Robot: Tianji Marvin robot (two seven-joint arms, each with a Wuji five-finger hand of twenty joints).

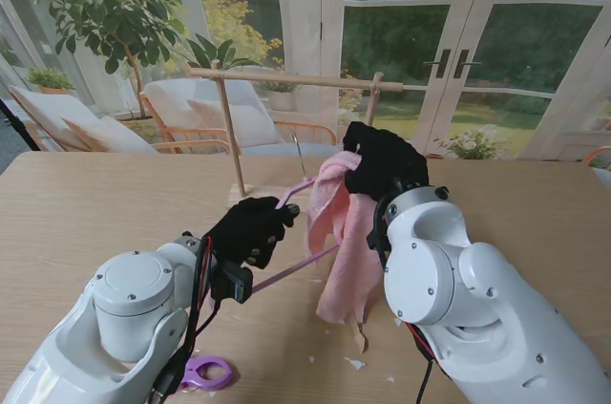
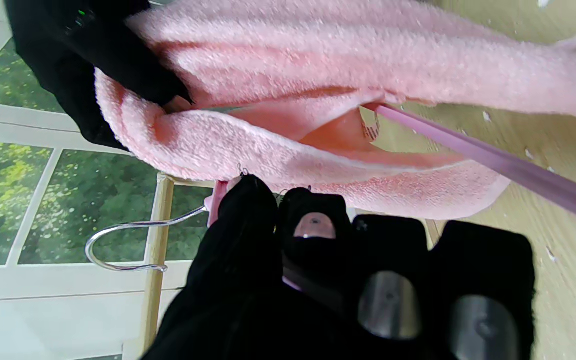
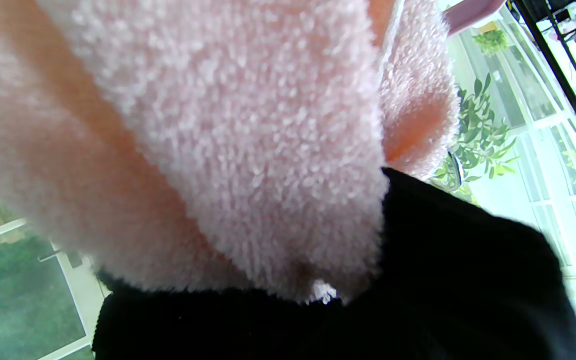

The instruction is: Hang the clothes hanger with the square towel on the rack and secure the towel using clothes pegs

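A pink square towel (image 1: 346, 232) hangs over a pink hanger (image 1: 291, 273) held above the table. My left hand (image 1: 250, 229), in a black glove, is shut on the hanger near its top. The hanger's metal hook (image 2: 118, 247) points toward the wooden rack (image 1: 286, 80) without touching it. My right hand (image 1: 384, 163) is shut on the upper fold of the towel (image 2: 278, 145). The right wrist view is filled by the towel (image 3: 208, 130) over the gloved fingers (image 3: 418, 280). A purple clothes peg (image 1: 206, 372) lies on the table near my left arm.
The rack's uprights (image 1: 229, 127) stand at the far middle of the wooden table (image 1: 86, 213). Small white scraps (image 1: 355, 362) lie on the table near me. Behind the table are glass doors, chairs and plants.
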